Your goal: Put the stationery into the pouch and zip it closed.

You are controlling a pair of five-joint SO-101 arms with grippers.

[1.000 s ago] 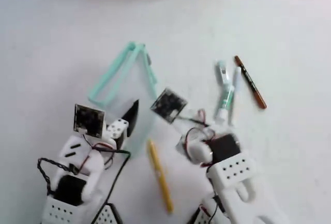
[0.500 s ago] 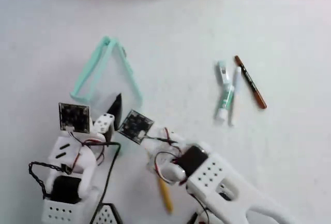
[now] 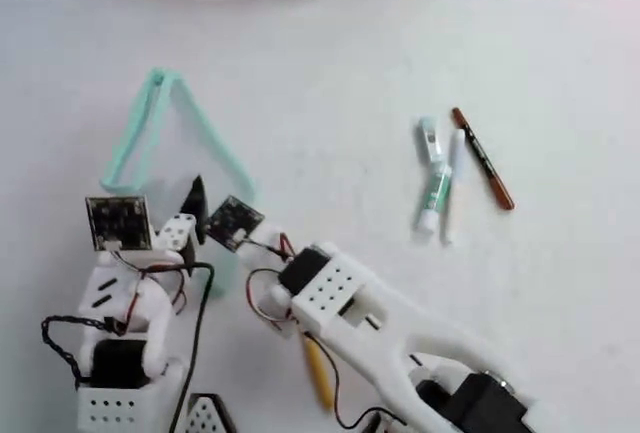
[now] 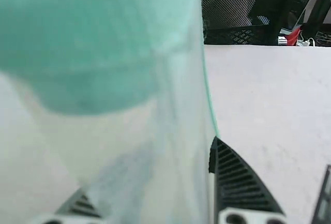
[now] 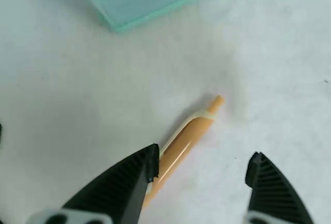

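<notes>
White table (image 3: pixel 330 63) is carrying five pieces of stationery. Four are lying close together over on the right: one brown marker (image 3: pixel 483 158), one white pen (image 3: pixel 452 188), one teal-and-white tube (image 3: pixel 432 181) and one small white piece with a teal end. One yellow pen (image 3: pixel 318 378) is lying near the front, partly under the right arm. One clear pouch (image 3: pixel 128 138) with teal edging is sitting at the left, and the left gripper (image 4: pixel 147 182) is pinching its near end. The right gripper (image 5: pixel 204 157) is hanging spread wide over the yellow pen, one jaw just beside the barrel.
</notes>
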